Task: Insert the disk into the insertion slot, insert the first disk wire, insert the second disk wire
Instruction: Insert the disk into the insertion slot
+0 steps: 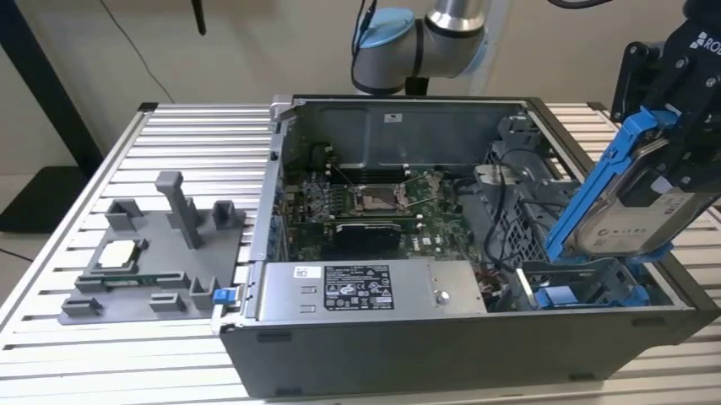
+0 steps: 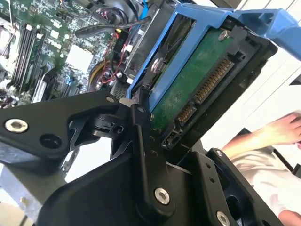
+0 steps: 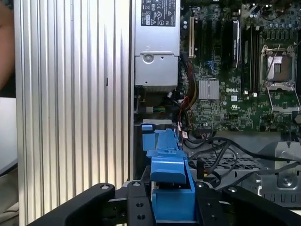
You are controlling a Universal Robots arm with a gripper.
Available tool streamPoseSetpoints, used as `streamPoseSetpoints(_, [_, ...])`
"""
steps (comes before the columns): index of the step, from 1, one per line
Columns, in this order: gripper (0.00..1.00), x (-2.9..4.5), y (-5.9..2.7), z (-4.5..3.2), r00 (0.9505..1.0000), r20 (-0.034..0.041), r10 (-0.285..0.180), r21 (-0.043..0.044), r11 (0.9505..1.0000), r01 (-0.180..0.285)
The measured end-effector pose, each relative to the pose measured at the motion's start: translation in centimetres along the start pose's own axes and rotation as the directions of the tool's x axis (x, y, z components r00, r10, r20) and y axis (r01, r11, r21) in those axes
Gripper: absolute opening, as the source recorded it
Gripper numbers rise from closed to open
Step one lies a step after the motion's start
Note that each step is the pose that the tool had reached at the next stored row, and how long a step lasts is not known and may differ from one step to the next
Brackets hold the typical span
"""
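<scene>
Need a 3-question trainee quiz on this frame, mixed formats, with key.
1. True or false: the silver-white hard drive in its bright blue plastic carrier lies flat inside the grey sheet-metal drive bay.
2. The black gripper is: A open; B shut on the hard drive; C shut on a cable.
3. Fill in: the grey labelled power-supply box sits on the exterior view's ____ of the bay.
Key: 1 false, held tilted above it; 2 B; 3 left.

Silver disk (image 1: 626,224) (blue frame (image 1: 595,187)) — grey case (image 1: 451,348).
</scene>
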State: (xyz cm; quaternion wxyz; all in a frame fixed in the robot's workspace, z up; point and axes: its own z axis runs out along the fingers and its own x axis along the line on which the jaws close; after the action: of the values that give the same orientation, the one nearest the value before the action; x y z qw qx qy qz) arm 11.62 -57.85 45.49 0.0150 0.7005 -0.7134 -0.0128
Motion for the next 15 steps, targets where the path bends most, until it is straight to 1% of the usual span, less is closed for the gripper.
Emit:
streamPoseSetpoints(5, [0.00, 0.00, -0.02, 0.46, 1.0000, 0.0001, 0.000, 0.0000, 1.0000, 0.000])
streamPoseSetpoints(8, [0.00, -0.03, -0.03, 0.86, 1.0000, 0.0000, 0.000, 0.0000, 1.0000, 0.000])
streamPoseSetpoints(15, [0.00, -0.56, 0.03, 1.61, 1.0000, 0.0002, 0.003, 0.0000, 1.0000, -0.003])
